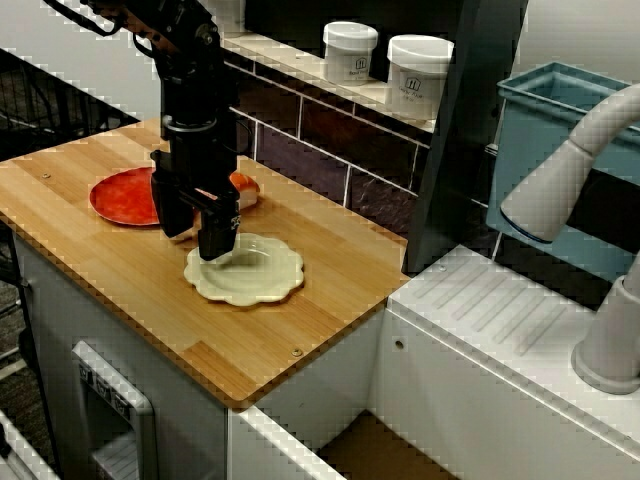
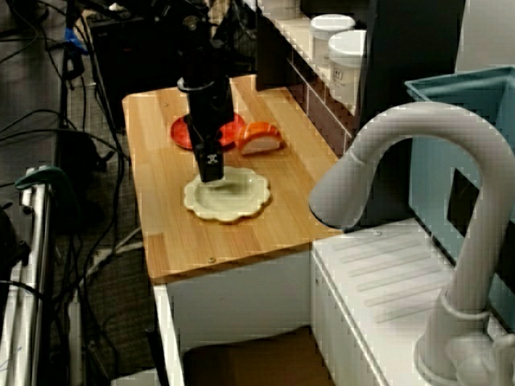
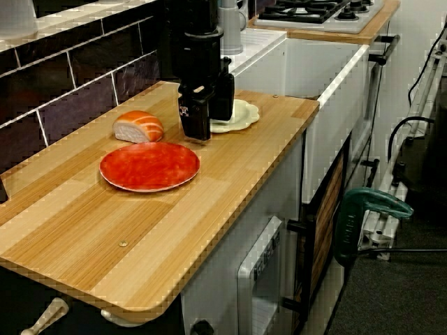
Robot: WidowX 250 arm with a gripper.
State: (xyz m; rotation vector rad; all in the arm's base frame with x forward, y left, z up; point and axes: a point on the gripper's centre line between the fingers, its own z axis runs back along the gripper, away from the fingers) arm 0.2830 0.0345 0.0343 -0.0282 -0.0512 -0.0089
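Observation:
My black gripper (image 1: 198, 232) reaches straight down onto the left rim of a cream scalloped plate (image 1: 262, 276) on the wooden counter (image 1: 300, 310). One finger (image 1: 217, 238) stands over the plate's rim and the other finger (image 1: 177, 215) just outside it, with a gap between them, so it looks open with nothing lifted. The view along the counter shows the gripper (image 3: 209, 117) in front of the cream plate (image 3: 242, 115). A red plate (image 1: 122, 198) lies just behind the gripper, and a piece of salmon sushi (image 1: 246, 188) sits beside it near the tiled wall.
Two white tubs (image 1: 350, 50) (image 1: 418, 75) stand on the tiled ledge. A dark post (image 1: 455, 140), a teal bin (image 1: 545, 150), a grey tap (image 1: 580, 170) and a white draining board (image 1: 500, 320) lie right of the counter. A hob (image 3: 314, 10) is further along.

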